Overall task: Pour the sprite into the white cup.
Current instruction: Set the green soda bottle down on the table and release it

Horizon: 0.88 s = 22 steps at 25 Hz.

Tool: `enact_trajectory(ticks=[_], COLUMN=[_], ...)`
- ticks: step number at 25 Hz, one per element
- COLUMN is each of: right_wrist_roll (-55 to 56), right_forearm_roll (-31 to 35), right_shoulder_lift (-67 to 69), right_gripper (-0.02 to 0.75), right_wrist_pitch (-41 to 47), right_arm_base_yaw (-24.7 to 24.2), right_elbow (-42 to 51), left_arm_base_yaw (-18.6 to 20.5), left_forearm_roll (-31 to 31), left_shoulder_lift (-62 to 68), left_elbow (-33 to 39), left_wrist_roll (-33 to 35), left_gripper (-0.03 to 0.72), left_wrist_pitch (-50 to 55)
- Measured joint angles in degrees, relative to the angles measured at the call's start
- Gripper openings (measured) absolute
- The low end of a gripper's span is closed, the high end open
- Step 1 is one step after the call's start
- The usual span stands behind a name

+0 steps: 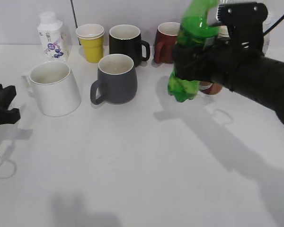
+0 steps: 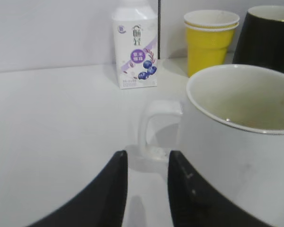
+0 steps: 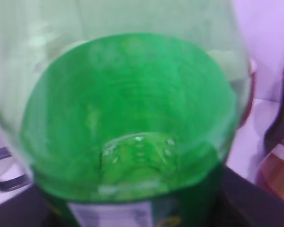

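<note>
Translucent green sprite (image 1: 189, 56) sits clamped in right tool (image 1: 199, 59); left tool (image 2: 146, 189) apart.

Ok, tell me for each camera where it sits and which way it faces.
Exterior: in front of the table, slanting down at the mugs; right arm lifts the sprite, left gripper at the left edge.
Left wrist: low behind the fingers, facing the white cup.
Right wrist: pressed against the green bottle; gripper barely visible.
Shared: exterior and left wrist both show the white cup, yellow cup and milk carton.

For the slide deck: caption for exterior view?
Right end effector holds sprite aloft, right of white cup.
</note>
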Motion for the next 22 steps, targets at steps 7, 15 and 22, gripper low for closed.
enact_trajectory(ticks=[7,15,22], right_wrist_roll=[-2.22,-2.48,-3.92], right_forearm_roll=[1.15,-2.58,-2.89], right_shoulder_lift=[11.31,13.15,5.35], right_gripper=[0.393,0.625,0.652], right_wrist_pitch=[-12.13,-12.49,-1.59], right_arm_base_yaw=[-1.22,-1.22,-1.22], right_elbow=[-0.18,-1.38,-5.18], left_arm_base_yaw=[-0.05,-0.05,-0.10], left_forearm_roll=[1.85,2.39,2.62], left_shoulder_lift=[-7.57,-13.54,-19.06], left_elbow=[2.04,2.16,2.19], left_wrist_roll=[0.00,0.00,0.00], left_gripper=[0.239,0.239,0.239], left_wrist_pitch=[6.10,9.79,14.76])
